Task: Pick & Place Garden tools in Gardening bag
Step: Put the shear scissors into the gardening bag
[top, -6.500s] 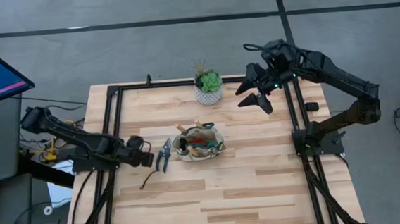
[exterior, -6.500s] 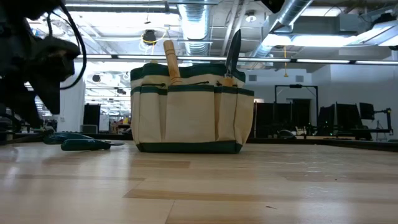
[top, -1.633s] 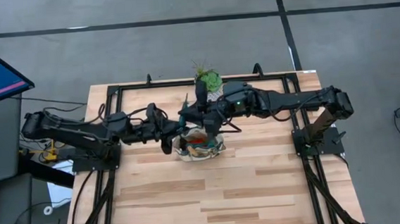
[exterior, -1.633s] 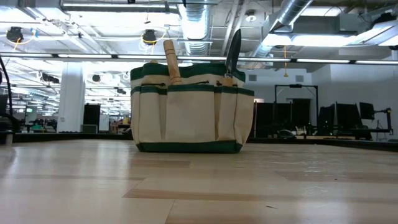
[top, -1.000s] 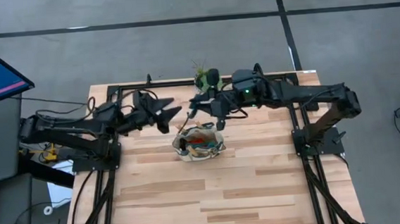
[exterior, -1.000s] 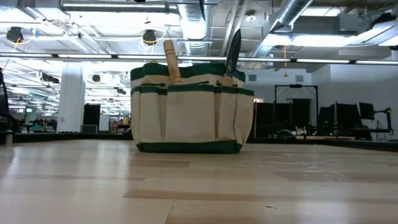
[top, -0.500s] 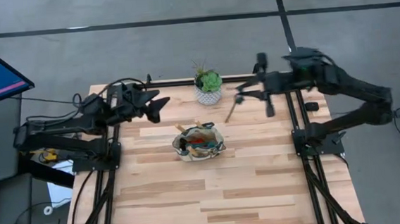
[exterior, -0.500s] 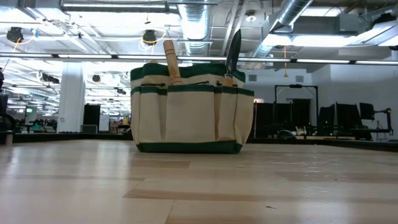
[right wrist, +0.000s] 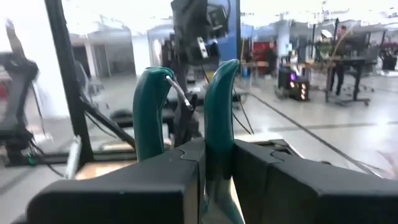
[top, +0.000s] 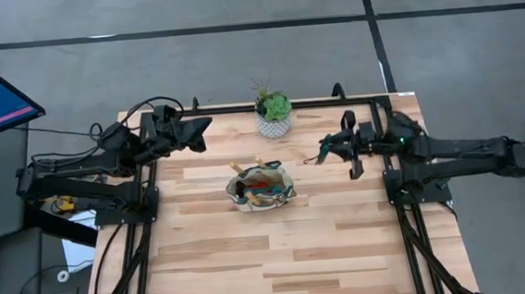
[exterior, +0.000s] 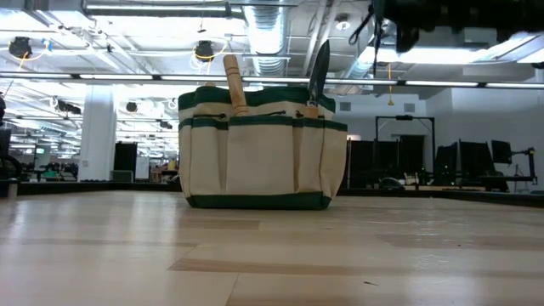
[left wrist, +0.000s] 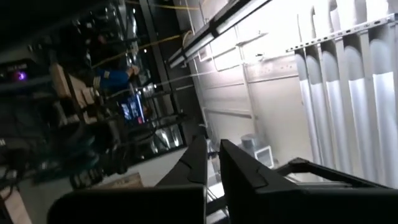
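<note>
The gardening bag (top: 261, 187), tan with green trim, stands upright on its base near the table's middle (exterior: 263, 157). Garden tools stick out of it: a wooden handle (exterior: 233, 81) and a dark trowel blade (exterior: 320, 68). My right gripper (top: 337, 146) hangs over the table's right part, to the right of the bag, shut on teal-handled pruning shears (right wrist: 186, 106). My left gripper (top: 201, 131) is near the table's far left corner, shut on nothing (left wrist: 211, 155) and pointing up into the room. My right gripper pinches the pruning shears between its two fingers, with one teal handle (right wrist: 217, 158) running down into the gap between them. Both handles stick out forward past the fingertips. The fingers come level from the table's right side, and the shears are lifted clear of the table.
A green plant in a white pot (top: 273, 115) stands at the table's far edge, behind the bag. A black frame (top: 388, 157) runs along the table's left and right sides. Bare wood (top: 279, 257) lies in front of the bag.
My right gripper has swung from over the bag, beside the plant, toward the table's right edge and down, rolling as it went and carrying the shears. My left gripper has drawn back toward the far left corner and has shut.
</note>
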Controlling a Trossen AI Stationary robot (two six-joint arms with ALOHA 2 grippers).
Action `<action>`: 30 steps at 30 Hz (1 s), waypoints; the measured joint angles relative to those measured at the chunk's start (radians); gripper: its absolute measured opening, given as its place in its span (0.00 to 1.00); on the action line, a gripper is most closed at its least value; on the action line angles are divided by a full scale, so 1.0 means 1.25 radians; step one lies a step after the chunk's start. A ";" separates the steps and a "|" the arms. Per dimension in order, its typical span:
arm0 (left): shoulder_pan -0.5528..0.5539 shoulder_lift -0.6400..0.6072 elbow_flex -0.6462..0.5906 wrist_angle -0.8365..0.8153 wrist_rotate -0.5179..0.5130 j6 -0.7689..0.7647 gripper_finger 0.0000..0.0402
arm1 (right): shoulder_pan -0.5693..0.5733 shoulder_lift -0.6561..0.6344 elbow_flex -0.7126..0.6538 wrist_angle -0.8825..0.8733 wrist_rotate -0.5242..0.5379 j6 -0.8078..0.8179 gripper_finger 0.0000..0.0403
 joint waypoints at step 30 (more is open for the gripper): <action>0.074 0.000 0.000 -0.006 -0.119 0.031 0.01 | 0.048 0.422 -0.285 0.880 -0.055 0.104 0.11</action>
